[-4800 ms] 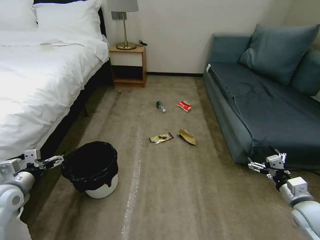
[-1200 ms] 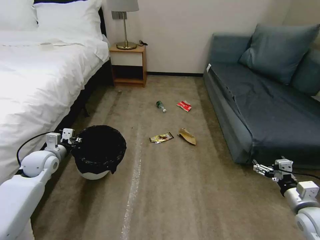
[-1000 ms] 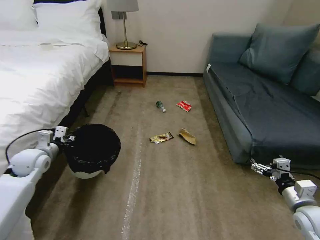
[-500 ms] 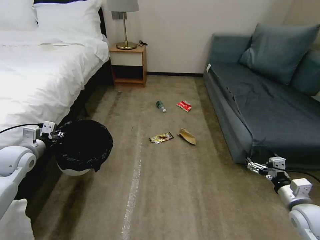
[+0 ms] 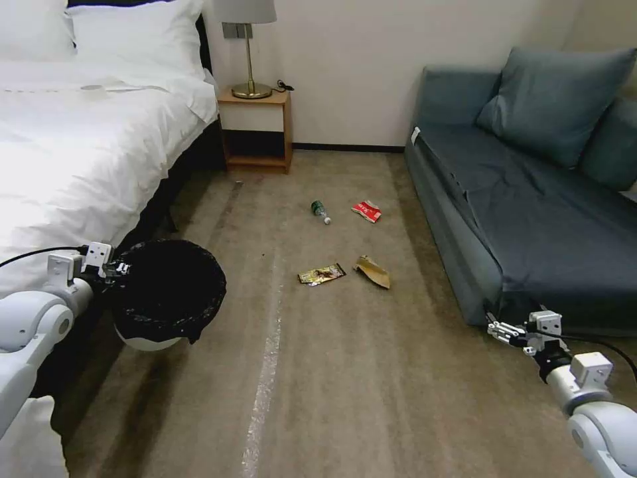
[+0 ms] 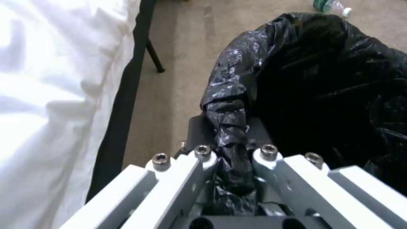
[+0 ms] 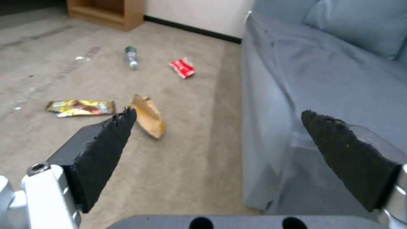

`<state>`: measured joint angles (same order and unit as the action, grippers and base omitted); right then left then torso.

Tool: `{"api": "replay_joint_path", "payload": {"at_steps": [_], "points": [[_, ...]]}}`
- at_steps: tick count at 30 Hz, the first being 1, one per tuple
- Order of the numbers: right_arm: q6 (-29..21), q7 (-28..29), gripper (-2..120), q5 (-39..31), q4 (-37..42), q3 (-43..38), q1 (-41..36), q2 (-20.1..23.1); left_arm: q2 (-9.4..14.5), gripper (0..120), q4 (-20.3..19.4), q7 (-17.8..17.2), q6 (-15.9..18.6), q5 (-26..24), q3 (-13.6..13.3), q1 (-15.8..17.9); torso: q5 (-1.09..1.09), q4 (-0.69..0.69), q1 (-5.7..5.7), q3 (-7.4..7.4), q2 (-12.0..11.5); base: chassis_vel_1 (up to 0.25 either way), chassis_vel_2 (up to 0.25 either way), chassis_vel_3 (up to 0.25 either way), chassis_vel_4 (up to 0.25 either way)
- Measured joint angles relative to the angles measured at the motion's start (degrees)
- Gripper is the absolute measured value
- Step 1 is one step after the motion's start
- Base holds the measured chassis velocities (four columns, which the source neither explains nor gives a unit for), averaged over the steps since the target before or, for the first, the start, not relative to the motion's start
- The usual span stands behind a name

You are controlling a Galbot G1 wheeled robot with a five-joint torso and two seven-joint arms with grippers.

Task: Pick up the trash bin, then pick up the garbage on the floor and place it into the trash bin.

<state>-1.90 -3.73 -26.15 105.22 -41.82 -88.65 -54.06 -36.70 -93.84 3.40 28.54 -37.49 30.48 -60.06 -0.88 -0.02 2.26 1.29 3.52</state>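
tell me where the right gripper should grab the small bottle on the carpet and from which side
Grip the bottle across the middle of its body, coming straight down from above. It lies flat on its side on the carpet, white cap toward the robot, so its round sides are free for the pads. Turn the open right gripper so its jaws close across the bottle, not along it. The red-and-white packet lies apart, so it probably won't interfere.

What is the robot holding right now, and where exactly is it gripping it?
The left gripper is shut on the trash bin, pinching its bag-covered rim on the side nearest the bed. The right gripper is open and holds nothing, low beside the sofa.
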Motion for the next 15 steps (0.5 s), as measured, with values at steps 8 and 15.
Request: {"api": "replay_joint_path", "payload": {"at_steps": [8, 15], "points": [[-1.23, -0.09, 100, 0.24, -0.36, 3.35, 2.74, -0.76, -0.12, 4, 0.52, 0.2, -0.31, -0.14, -0.97, 0.87, 0.0, 0.01, 0.0, 0.0, 0.0, 0.0, 0.0, 0.0, 0.0], [-1.48, -0.09, 100, 0.63, -1.36, 5.48, 4.0, -0.62, -0.17, 4, 1.04, 0.28, -0.44, -0.2, -1.23, 1.45, 0.0, 0.0, 0.0, 0.0, 0.0, 0.0, 0.0, 0.0, 0.0]]}}
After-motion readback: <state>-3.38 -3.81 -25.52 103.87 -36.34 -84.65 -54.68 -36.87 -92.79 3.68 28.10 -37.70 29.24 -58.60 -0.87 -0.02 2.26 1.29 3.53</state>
